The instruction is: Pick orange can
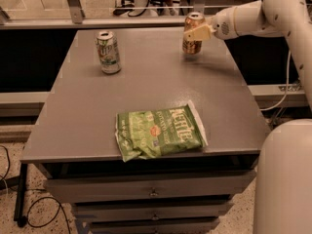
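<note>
The slim orange-brown drink can (191,45) is at the far right of the grey table (146,96). The white gripper (195,32) looks closed around it. Lifting it up seems left.

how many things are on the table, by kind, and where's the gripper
cans: 2 (orange can, white-and-green can)
chip bags: 1 (green bag)
total: 3
gripper: at the orange can
</note>
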